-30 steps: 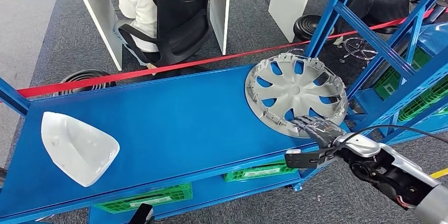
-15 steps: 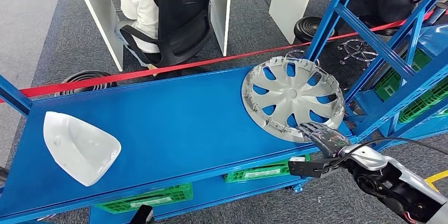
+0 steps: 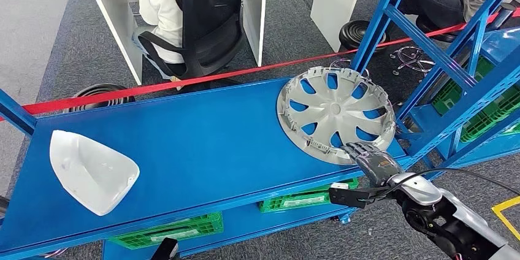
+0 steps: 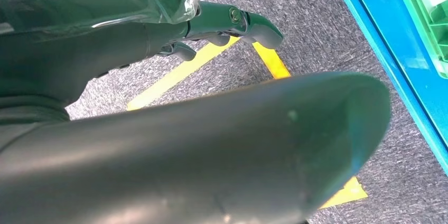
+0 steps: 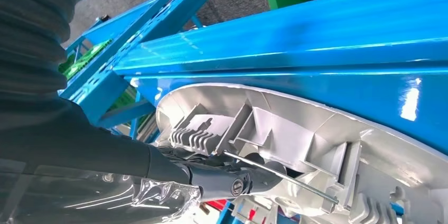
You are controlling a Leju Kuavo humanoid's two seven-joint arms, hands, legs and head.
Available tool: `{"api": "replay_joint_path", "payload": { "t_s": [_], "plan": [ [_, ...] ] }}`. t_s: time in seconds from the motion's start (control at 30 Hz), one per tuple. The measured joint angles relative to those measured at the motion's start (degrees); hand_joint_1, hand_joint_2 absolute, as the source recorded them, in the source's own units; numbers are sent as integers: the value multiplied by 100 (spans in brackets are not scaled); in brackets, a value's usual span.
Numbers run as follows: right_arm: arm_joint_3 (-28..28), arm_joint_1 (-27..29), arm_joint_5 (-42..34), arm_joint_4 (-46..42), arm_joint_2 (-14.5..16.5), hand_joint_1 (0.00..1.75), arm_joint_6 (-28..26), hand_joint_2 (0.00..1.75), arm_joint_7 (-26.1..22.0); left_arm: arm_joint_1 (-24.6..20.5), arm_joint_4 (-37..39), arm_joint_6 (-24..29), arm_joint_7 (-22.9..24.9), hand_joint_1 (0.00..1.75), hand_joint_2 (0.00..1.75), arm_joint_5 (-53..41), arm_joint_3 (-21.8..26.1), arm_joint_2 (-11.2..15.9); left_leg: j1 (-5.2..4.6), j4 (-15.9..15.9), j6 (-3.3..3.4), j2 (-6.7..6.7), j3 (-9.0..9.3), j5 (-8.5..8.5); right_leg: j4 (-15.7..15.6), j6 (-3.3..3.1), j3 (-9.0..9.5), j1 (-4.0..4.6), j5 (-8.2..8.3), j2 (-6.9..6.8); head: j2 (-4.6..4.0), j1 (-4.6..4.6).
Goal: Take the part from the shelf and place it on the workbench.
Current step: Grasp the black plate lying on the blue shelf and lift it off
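In the head view we see a silver hubcap lying flat on the blue shelf, in the right half of the frame, its ribbed inner side facing up and its near edge reaching the shelf's front lip. Our right hand comes in from the lower right and has its dark fingers on the hubcap's near rim; the right wrist view shows the fingers hooked around that rim, among the moulded clips and the wire ring of the hubcap, with the blue shelf edge just beyond, so we read this hand as grasping the hubcap. The part looks to rest on the shelf, though we cannot tell whether the gripped edge is lifted clear. At the left of the head view a white moulded shell lies on the same shelf, well apart from the hubcap. Green crates sit on the lower level beneath the shelf. A red tape stretches across behind the shelf, and beyond it a person in a white top sits in a black office chair at a white desk in the upper left. Blue rack uprights rise in the upper right. In the left wrist view our left hand hangs over grey carpet and yellow floor tape, its fingers held out, open and empty.
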Motion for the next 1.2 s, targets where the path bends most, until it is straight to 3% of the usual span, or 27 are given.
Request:
{"api": "replay_joint_path", "payload": {
  "t_s": [0.13,0.33,0.53,0.67,0.7,0.83,1.03,1.1,1.2],
  "plan": [
    [-307,343,107,-81,86,0,-213,175,83,10,1,-4,-5,0,0,0,3,0,4,-1,0,-21,-2,0,2,-3,7,2,-4,-16,0,1],
    [-732,694,539,-6,575,0,-468,175,212,6,2,-4,2,0,0,0,7,-2,8,-1,-7,-4,6,-5,1,-13,8,9,-11,-9,0,1],
    [-1027,916,677,-3,848,0,-582,175,257,5,2,-4,24,0,0,-3,11,-2,10,-1,-11,3,17,-9,0,-15,14,15,-13,-4,0,2],
    [-1252,1085,975,105,1135,127,-898,175,249,5,2,-2,37,0,0,-15,19,-4,18,-2,-21,7,19,-15,0,-18,17,21,-15,1,0,1],
    [-1293,1101,1052,174,1222,127,-1002,175,245,5,2,-2,40,0,0,-20,21,-8,20,-2,-23,11,21,-17,0,-18,17,23,-15,5,0,2],
    [-1488,1076,1317,599,1686,175,-1443,175,239,3,2,2,71,0,0,-39,36,-35,33,-3,-38,31,45,-27,-1,-23,29,33,-18,37,0,2],
    [-1755,951,1406,1092,2294,175,-1592,175,287,-30,2,9,130,0,0,-57,60,-62,75,-12,-89,126,178,-99,-12,-73,124,76,-79,127,0,3],
    [-1803,935,1423,1181,2395,175,-1593,175,294,-78,2,9,136,0,0,-60,62,-75,85,-15,-89,153,227,-124,-14,-64,155,84,-104,146,0,4],
    [-1853,891,1440,1252,2476,175,-1594,175,297,-226,-10,9,150,0,0,-62,66,-97,90,-14,-83,181,203,-105,-16,-105,127,89,-68,148,0,6]
  ]
}}
